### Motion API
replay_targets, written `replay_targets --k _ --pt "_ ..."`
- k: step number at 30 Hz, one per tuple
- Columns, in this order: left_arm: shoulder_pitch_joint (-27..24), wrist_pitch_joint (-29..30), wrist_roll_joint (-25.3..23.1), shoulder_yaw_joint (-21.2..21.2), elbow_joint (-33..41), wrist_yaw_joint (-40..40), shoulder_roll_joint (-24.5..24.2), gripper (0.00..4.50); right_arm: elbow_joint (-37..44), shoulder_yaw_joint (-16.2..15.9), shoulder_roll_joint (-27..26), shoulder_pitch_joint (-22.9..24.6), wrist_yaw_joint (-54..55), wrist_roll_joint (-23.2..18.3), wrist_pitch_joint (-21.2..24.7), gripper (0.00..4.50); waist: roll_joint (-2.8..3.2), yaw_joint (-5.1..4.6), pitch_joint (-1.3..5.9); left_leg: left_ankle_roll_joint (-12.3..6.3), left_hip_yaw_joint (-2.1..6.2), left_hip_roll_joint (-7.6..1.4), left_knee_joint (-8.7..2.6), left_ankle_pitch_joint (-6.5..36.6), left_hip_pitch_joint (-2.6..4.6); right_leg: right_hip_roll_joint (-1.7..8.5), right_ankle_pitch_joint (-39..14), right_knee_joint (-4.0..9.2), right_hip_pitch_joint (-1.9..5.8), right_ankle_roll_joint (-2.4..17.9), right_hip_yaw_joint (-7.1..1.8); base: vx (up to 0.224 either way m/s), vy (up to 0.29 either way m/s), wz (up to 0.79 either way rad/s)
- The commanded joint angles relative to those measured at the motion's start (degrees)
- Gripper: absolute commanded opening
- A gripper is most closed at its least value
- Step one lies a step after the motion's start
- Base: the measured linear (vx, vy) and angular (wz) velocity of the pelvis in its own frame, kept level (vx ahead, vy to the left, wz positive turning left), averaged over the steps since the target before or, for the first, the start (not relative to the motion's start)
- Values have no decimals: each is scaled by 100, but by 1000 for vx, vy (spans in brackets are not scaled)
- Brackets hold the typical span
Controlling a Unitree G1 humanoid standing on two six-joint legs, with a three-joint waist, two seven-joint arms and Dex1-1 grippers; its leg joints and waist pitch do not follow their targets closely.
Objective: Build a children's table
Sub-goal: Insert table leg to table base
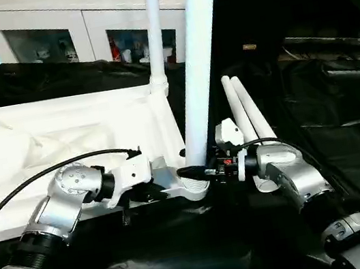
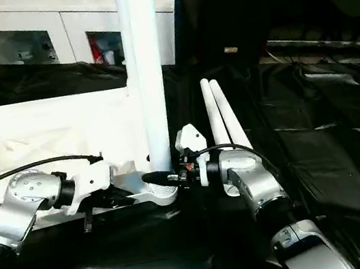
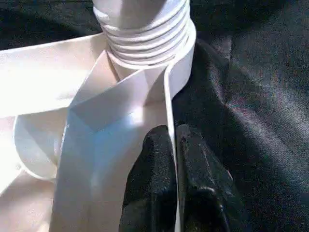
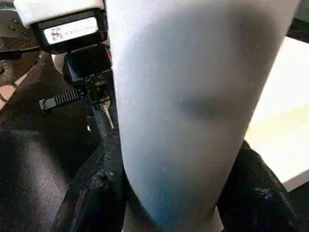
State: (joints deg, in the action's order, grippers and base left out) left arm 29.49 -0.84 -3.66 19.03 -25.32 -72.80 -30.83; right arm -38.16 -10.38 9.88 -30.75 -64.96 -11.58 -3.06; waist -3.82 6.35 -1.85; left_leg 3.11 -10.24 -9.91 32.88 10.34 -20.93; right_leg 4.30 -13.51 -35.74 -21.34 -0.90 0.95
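Observation:
The children's table's white tabletop [image 1: 63, 137] lies underside up on black cloth. One white leg [image 1: 154, 28] stands upright in its far right corner socket. A second, thicker-looking leg [image 1: 198, 55] stands in the ribbed near right corner socket [image 3: 145, 34]. My right gripper [image 1: 197, 172] is shut around this leg just above the socket, with a black finger [image 4: 91, 193] on each side of it. My left gripper [image 3: 174, 164] is shut on the tabletop's thin rim right beside that socket. Two loose legs [image 1: 248, 109] lie side by side on the cloth behind my right wrist.
A white cabinet with glass doors [image 1: 80, 34] stands behind the table. Black cloth [image 1: 348, 148] covers the work surface and stretches to the right. Dark equipment and cables [image 1: 340, 56] sit at the far right. A black cable [image 1: 29, 184] arcs over my left forearm.

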Motion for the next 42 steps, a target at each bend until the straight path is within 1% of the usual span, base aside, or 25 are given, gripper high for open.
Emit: replay_targets --k 1,2,7,10,15,20,22,24,26,27,28,29,30,31,32,33,34,35,36,37,38,39,40,41,42 --pt "58 -142 8 220 65 -116 117 0 -459 -286 92 336 4 356 204 192 127 3 205 153 117 -362 -508 1885 140 403 -675 437 62 1344 -190 0 0 0" --pt "63 -149 6 212 52 -111 111 0 -477 -277 88 349 30 361 190 192 144 8 205 165 121 -362 -510 1904 143 406 -705 439 59 1336 -192 0 0 0" --pt "84 -161 0 128 -26 1 114 0 -787 -2 2 338 530 327 -1 192 140 4 198 195 124 -363 -522 2001 146 406 -787 450 40 1323 -194 0 0 0" --pt "90 -167 11 95 -56 2 114 0 -859 114 -15 342 649 271 -53 192 146 -2 172 283 153 -367 -550 2358 151 434 -1469 510 20 1203 -210 0 0 0" --pt "97 -178 9 66 -100 23 108 0 -833 135 -10 402 648 257 -87 192 164 -4 157 364 186 -376 -578 2708 183 445 -1913 563 -25 1064 -222 0 0 0" --pt "117 -175 21 51 -146 17 101 0 -929 175 -45 382 692 284 -163 192 166 -4 175 315 164 -371 -587 2469 176 413 -1381 532 -3 1147 -208 0 0 0" --pt "125 -134 9 42 -151 51 103 0 -970 190 -61 360 768 301 -188 192 161 -3 170 301 158 -370 -586 2452 175 419 -1380 534 -4 1165 -210 0 0 0" --pt "134 -84 -5 33 -153 90 106 0 -1009 207 -78 336 851 315 -198 192 163 -6 155 321 166 -371 -597 2580 188 427 -1620 556 -16 1139 -215 0 0 0" --pt "255 277 -131 -36 -267 456 186 0 -1408 318 -175 99 1848 547 -329 192 160 -28 140 391 174 -366 -608 2683 198 436 -1872 569 -42 1107 -219 0 0 0" --pt "267 312 -143 -43 -280 491 194 0 -1448 328 -184 75 1948 571 -343 192 168 -38 138 438 187 -362 -612 2741 203 440 -2003 572 -48 1095 -216 0 0 0" --pt "409 621 -271 -123 -446 941 318 0 -1738 458 -292 -117 2703 634 -326 192 158 -54 146 491 208 -358 -616 2789 192 457 -2220 585 -35 1021 -214 0 0 0" --pt "493 787 -345 -181 -550 1260 414 0 -1881 544 -367 -219 3096 621 -285 192 144 -77 164 539 222 -352 -630 2616 156 461 -2109 559 -8 1005 -209 0 0 0" --pt "523 845 -370 -202 -587 1373 448 0 -1930 575 -394 -254 3232 616 -270 192 150 -79 181 557 224 -354 -642 2396 127 455 -1860 535 19 1006 -198 0 0 0" --pt "648 1097 -464 -292 -753 1871 617 0 -2128 688 -520 -412 3767 587 -224 192 148 -74 196 527 199 -348 -617 2284 125 443 -1627 528 16 1033 -197 0 0 0" --pt "706 1204 -513 -313 -844 2103 715 0 -2229 737 -597 -502 4067 574 -186 192 152 -77 196 517 189 -342 -606 2233 131 439 -1525 525 -1 1063 -204 0 0 0" --pt "776 1334 -573 -339 -954 2383 834 0 -2352 796 -690 -611 4428 559 -140 192 145 -56 176 492 186 -342 -610 2239 134 436 -1477 537 -7 1076 -200 0 0 0" --pt "846 1531 -698 -295 -1038 2731 1048 0 -2532 905 -884 -785 4920 475 -57 192 147 -50 169 464 154 -320 -585 2318 161 428 -1560 556 -46 1101 -213 0 0 0" --pt "871 1608 -741 -268 -1058 2842 1140 0 -2598 928 -961 -852 5104 459 -25 192 147 -48 158 449 166 -324 -592 2323 151 435 -1633 566 -38 1073 -217 0 0 0" --pt "905 1767 -824 -206 -1066 3033 1322 0 -2713 974 -1116 -972 5418 416 36 192 157 -34 153 434 167 -333 -599 2355 146 438 -1710 577 -48 1010 -221 0 0 0" --pt "921 1982 -935 -98 -951 3194 1566 0 -2807 974 -1318 -1090 5716 406 98 192 226 -7 149 455 178 -329 -602 2390 163 430 -1674 586 -59 959 -217 0 0 0" --pt "921 1982 -935 -98 -951 3194 1566 0 -2807 974 -1318 -1090 5716 406 98 192 196 -9 157 442 168 -331 -598 2339 158 423 -1568 577 -48 951 -216 0 0 0" --pt "924 2046 -957 -68 -909 3236 1624 0 -2854 955 -1364 -1125 5804 419 85 192 201 6 154 422 171 -327 -598 2300 147 419 -1491 570 -42 948 -214 0 0 0" --pt "937 2260 -963 -16 -785 3333 1785 0 -2992 971 -1501 -1225 5999 412 52 192 261 27 162 412 168 -325 -597 2198 133 407 -1177 545 -30 959 -211 0 0 0" --pt "937 2260 -963 -16 -785 3333 1785 0 -2992 971 -1501 -1225 5999 412 52 192 241 20 167 402 158 -326 -595 2154 129 397 -1050 538 -20 979 -207 0 0 0" --pt "944 2357 -966 16 -719 3378 1862 0 -3069 985 -1585 -1284 6065 410 25 192 281 37 160 396 158 -327 -591 2122 136 387 -889 521 -25 1017 -202 0 0 0"
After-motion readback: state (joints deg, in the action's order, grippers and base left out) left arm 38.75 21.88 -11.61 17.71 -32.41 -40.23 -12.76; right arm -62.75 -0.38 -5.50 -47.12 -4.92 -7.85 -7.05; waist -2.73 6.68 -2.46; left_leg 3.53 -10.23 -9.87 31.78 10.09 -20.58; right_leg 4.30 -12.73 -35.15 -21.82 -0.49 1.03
